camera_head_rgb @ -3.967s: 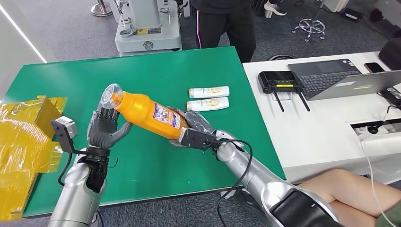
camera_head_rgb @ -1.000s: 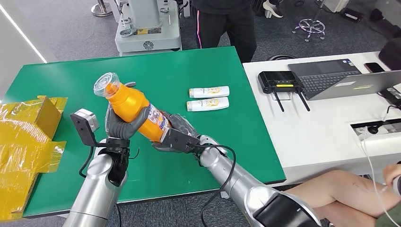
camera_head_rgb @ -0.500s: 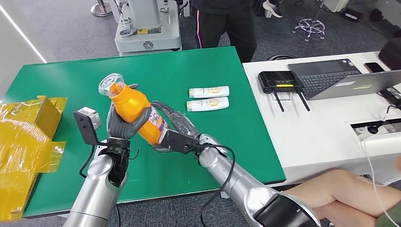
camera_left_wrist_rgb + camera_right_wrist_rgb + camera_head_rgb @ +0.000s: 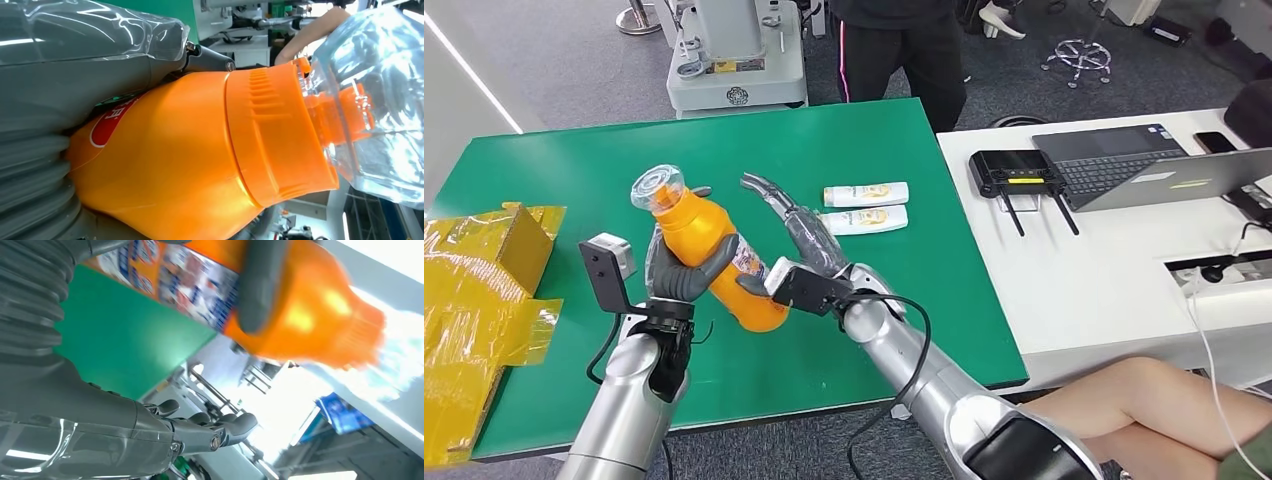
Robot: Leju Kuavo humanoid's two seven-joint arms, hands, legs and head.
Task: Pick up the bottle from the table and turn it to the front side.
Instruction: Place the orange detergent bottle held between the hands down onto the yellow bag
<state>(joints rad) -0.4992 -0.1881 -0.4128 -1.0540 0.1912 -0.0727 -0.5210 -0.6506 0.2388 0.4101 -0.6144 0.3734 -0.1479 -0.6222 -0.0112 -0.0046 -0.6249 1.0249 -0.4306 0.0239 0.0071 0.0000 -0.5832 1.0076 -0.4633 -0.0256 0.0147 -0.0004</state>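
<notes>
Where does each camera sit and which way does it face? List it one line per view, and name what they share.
Head view: high on the body, looking down at the green table; both arms, left hand, right hand.
Left wrist view: behind the left hand, close on the bottle.
Right wrist view: behind the right hand, looking past open fingers.
All share the bottle.

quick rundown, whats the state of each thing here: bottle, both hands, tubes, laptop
bottle: held off the table, tilted, clear cap on, pointing up and away
left robot hand: grips the bottle's middle
right robot hand: fingers spread, holding nothing, beside the bottle
tubes: two, lying flat side by side on the green table
laptop: lid open
</notes>
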